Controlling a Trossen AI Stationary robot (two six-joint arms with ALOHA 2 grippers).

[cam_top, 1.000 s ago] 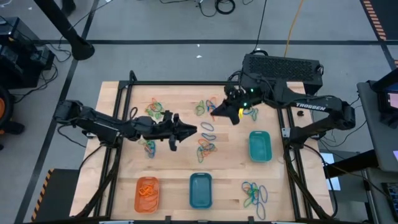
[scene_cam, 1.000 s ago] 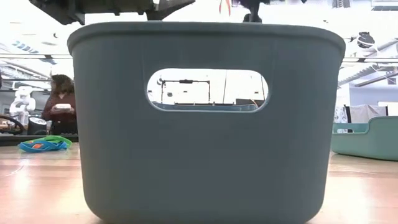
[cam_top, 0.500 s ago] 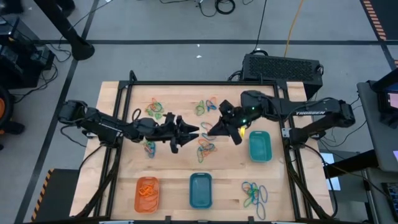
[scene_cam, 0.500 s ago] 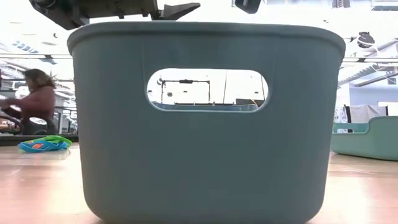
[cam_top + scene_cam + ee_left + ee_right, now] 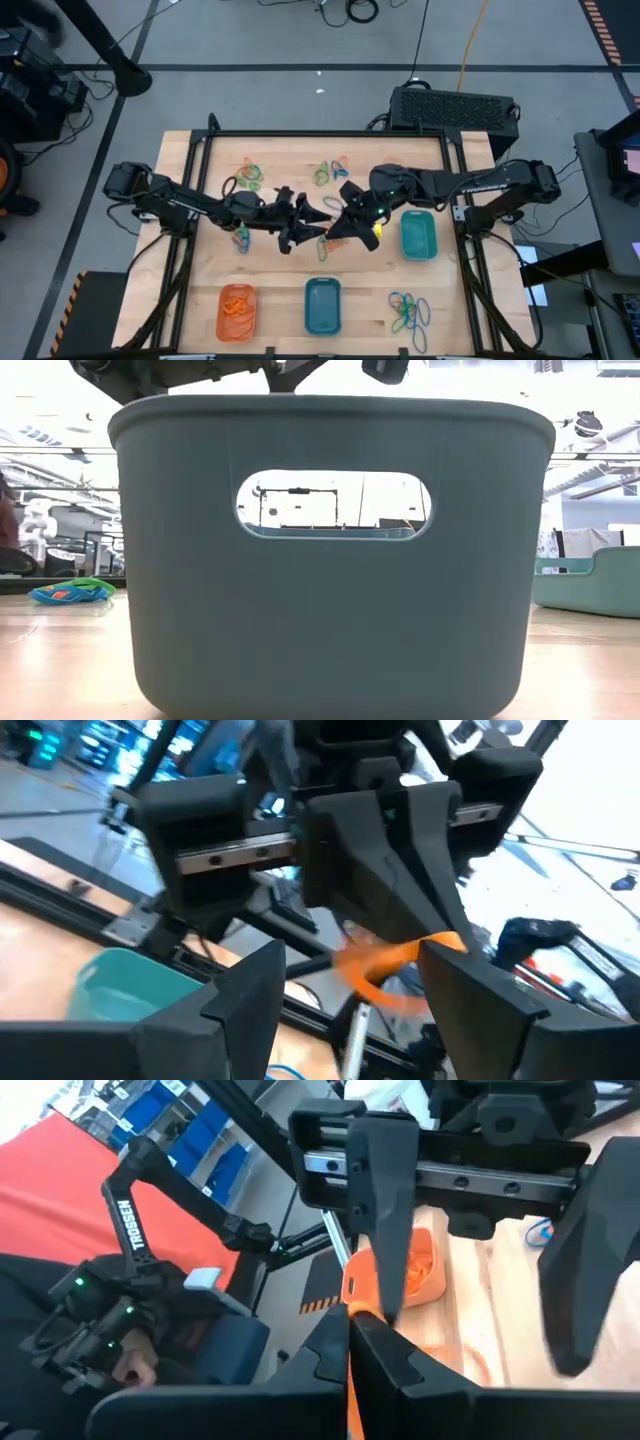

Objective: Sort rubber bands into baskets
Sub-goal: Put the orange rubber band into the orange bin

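In the middle of the table my two grippers meet tip to tip. My right gripper (image 5: 336, 228) (image 5: 350, 1348) is shut on an orange rubber band (image 5: 385, 965). My left gripper (image 5: 317, 218) (image 5: 350, 1010) stands open, one finger beside the band and the right fingertips. The orange basket and blue basket rest on the table's near half, the teal-green basket at the right, about midway between far and near. Loose rubber bands lie in heaps (image 5: 250, 176) (image 5: 330, 242) (image 5: 408, 311). The blue basket's wall (image 5: 330, 580) fills the low view. My right gripper pinches the orange band's upper part (image 5: 357, 1292) between its two fingertips, coming from the table's right and slanting a little down. The band hangs as a slack loop (image 5: 365, 978) below the tips, clear of the table. My left gripper: the band's end lies close by one of its fingers (image 5: 470, 982); whether they touch I cannot tell.
More band heaps lie at the far side (image 5: 330, 172) and beside the left arm (image 5: 240, 238). A black frame (image 5: 320, 134) borders the tabletop. A black box (image 5: 455, 105) sits beyond the far edge. A person shows at the low view's left edge (image 5: 5, 510).
My right gripper has swung from the table's far side toward the near edge and the left gripper, carrying the orange band. My left gripper has reached a little farther toward the table's right. The two now stand tip to tip.
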